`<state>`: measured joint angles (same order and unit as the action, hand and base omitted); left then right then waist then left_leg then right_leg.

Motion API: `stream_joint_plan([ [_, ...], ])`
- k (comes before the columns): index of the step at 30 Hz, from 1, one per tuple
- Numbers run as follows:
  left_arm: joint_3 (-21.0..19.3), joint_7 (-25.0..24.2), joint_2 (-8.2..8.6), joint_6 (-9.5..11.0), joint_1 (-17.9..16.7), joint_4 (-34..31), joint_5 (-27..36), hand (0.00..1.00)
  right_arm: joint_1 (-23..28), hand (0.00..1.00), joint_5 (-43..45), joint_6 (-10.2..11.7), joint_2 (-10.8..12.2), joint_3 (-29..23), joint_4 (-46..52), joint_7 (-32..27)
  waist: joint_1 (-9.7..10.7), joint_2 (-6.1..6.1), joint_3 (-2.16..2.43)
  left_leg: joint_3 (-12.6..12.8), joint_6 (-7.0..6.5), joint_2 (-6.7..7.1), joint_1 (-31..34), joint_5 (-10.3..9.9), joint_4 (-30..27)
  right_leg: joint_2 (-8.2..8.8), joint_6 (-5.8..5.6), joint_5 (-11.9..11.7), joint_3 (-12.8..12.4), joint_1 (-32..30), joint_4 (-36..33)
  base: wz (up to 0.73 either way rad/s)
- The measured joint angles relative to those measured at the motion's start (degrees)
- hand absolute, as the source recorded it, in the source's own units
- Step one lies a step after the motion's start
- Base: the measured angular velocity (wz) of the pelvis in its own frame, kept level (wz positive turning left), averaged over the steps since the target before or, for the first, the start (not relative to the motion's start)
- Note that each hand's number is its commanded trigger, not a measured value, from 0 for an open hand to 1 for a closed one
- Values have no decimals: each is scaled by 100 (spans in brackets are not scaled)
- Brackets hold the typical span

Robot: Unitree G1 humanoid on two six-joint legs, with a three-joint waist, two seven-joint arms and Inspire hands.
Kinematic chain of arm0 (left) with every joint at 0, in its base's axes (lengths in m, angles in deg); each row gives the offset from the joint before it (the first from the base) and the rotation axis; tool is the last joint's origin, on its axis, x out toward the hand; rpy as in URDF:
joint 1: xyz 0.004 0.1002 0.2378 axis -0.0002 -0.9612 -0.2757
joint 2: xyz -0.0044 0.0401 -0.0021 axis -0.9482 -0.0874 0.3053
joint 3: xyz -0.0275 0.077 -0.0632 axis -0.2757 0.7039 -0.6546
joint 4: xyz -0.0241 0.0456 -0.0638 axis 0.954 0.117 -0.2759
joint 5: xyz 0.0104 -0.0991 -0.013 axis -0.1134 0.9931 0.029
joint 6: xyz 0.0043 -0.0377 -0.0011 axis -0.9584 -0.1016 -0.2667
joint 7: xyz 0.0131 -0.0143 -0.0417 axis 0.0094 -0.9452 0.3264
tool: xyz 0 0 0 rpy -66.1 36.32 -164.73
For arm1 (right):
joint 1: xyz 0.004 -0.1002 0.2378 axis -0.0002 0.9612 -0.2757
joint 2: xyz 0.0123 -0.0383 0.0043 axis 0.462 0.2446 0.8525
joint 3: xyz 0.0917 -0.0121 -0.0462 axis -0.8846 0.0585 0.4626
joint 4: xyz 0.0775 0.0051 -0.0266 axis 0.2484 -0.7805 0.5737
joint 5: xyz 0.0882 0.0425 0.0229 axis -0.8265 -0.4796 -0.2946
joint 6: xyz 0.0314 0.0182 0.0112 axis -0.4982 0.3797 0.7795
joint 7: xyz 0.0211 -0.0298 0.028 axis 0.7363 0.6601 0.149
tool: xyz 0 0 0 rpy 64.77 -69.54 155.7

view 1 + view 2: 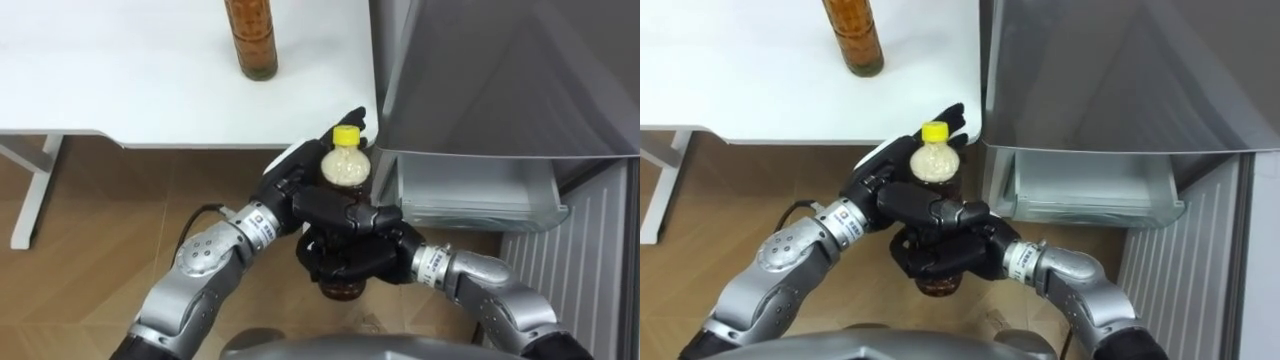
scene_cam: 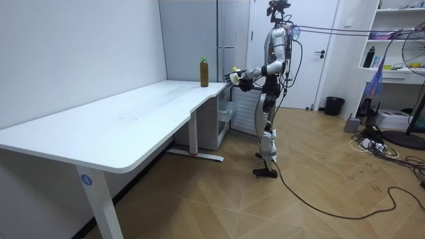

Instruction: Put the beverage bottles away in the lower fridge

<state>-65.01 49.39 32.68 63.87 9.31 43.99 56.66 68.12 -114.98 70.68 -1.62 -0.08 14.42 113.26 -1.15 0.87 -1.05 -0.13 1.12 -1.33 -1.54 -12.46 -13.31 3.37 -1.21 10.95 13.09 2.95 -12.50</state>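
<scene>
Desk [image 1: 120, 70]: brown bottle [image 1: 250, 40] waiting.
Grip: left hand [image 1: 290, 190] opening, right hand [image 1: 345, 262] curled round yellow-capped bottle [image 1: 346, 165].
Advice: keep upright toward fridge drawer [image 1: 480, 190].

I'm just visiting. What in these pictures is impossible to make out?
The yellow-capped bottle: in the eye views its middle is covered by the left hand, which is opening, and the right hand wrapped round it.
The brown bottle on the table: its top is cut off by the eye views' upper edge.
The fridge drawer: its back part lies hidden under the grey panel above it.
</scene>
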Motion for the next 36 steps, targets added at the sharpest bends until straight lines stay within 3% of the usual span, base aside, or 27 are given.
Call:
stream_joint_plan([
  [11, -71, 58, 0, 39, 3, -206, -106, 0, -2, 100, -2, 16, 8, -22, 2, 10, 7, 10, 2, -21, 0, 1, 29, 0, -7, -7, 2, -1, 0, 0, 53, 0],
  [20, -195, 67, -3, 216, 152, -491, -89, 0, 2, 100, -5, 18, -7, -27, 7, 14, 28, 7, 1, -76, 1, 3, -10, 0, -13, -18, 7, -6, 21, 98, 88, 3],
  [24, -309, 65, -61, 222, 151, -966, -83, 0, 28, 100, 21, 15, -12, -19, 5, 14, 46, -5, -3, -82, 1, -1, -17, 0, 29, -23, 7, -6, 28, 96, 88, 0],
  [27, -408, 53, -59, 362, 157, -1327, -78, 0, 41, 100, 168, 15, -9, -21, 15, 19, 24, -17, 4, -42, 0, -4, -69, 0, 69, -27, 7, -6, -15, 103, 76, -6],
  [30, -461, 38, -40, 480, 220, -1350, -77, 0, 55, 100, 297, 13, -10, -23, 15, 16, -21, -42, 20, -21, 0, -6, -106, 0, 94, -27, 7, -6, -10, 121, 75, -4],
  [33, -474, 14, -59, 480, 229, -1351, -68, 0, 71, 100, 330, 12, -12, -26, 13, 12, -71, -53, 26, -12, 0, -10, -104, 0, 89, -27, 7, -7, -11, 110, 73, 0],
  [36, -734, 62, -57, 479, 235, -1469, -39, 0, 101, 100, 320, 12, -20, -52, 10, 12, -85, -52, 26, -15, 0, -12, -95, 0, 65, -26, 8, -7, 3, 115, 75, 0],
])
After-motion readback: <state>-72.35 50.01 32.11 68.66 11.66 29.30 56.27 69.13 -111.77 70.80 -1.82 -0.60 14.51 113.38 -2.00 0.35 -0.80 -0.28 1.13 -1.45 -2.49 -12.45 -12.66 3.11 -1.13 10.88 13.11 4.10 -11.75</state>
